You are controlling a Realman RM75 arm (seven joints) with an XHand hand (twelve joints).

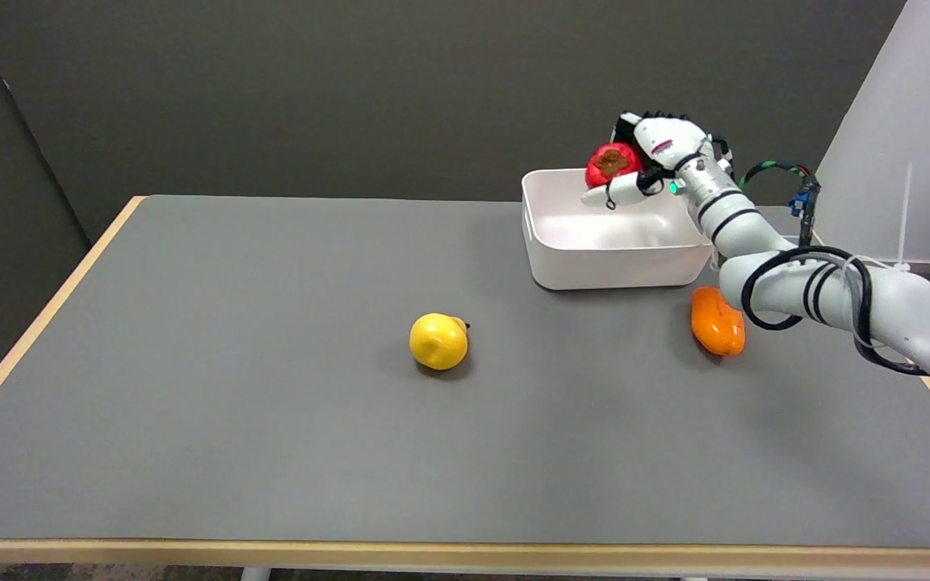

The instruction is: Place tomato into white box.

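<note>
Head view: right hand [649, 157] fingers cradle tomato [611, 164].

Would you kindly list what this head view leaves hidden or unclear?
- Back of the tomato: covered by the right hand gripping it.
- White box right wall: behind the forearm.
- Orange fruit: far end under the arm.
- Yellow fruit: kind unclear.

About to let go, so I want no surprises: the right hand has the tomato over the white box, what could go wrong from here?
1. The right hand holds the tomato above the white box's far rim; released there, it might bounce out behind.
2. The forearm hangs over the orange pepper by the box; a low withdrawal could knock it.
</note>
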